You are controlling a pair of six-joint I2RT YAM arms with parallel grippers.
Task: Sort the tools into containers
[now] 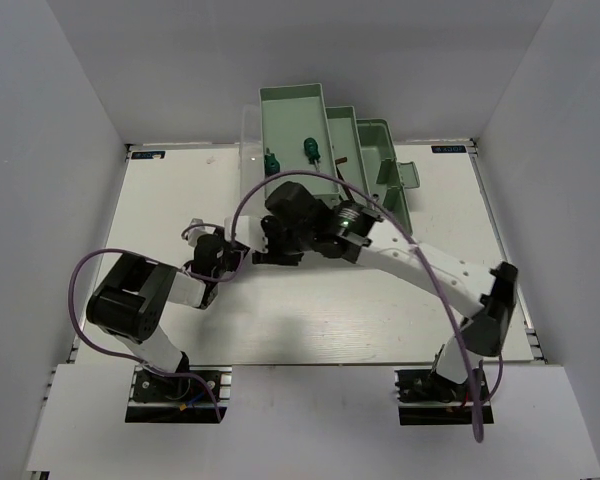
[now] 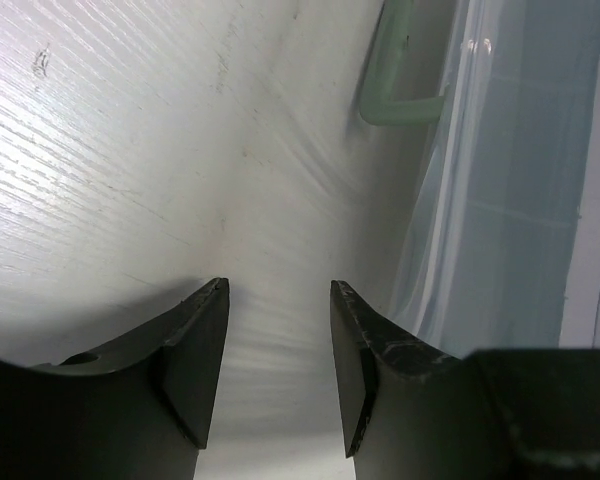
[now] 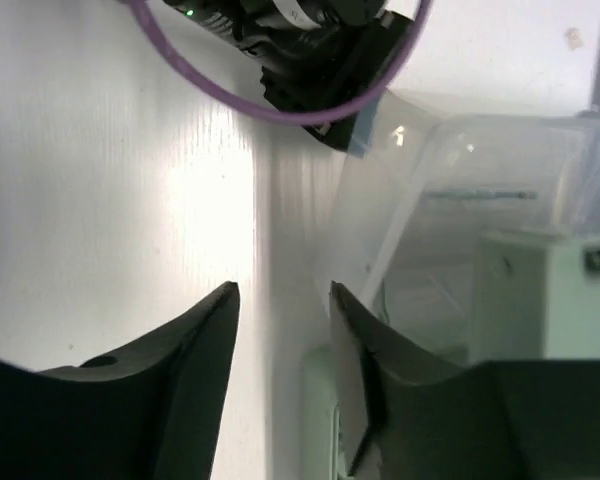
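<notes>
The pale green toolbox (image 1: 378,140) stands open at the back of the table, its inner trays (image 1: 292,108) fanned out. One green-handled screwdriver (image 1: 271,161) and a second one (image 1: 311,150) stand in the trays, and a small dark piece (image 1: 341,158) lies to their right. My left gripper (image 2: 279,284) is open over bare table, with nothing between its fingers. The green handle (image 2: 390,70) and clear lid (image 2: 510,200) lie ahead of it. My right gripper (image 3: 282,288) is open and empty at the lid's (image 3: 460,190) near corner. Both grippers (image 1: 242,252) (image 1: 277,243) meet just in front of the toolbox.
A purple cable (image 1: 280,180) loops over both wrists, and another purple cable (image 1: 80,290) curls beside the left arm. The left arm's dark wrist (image 3: 310,50) shows at the top of the right wrist view. White walls enclose the white table (image 1: 330,320).
</notes>
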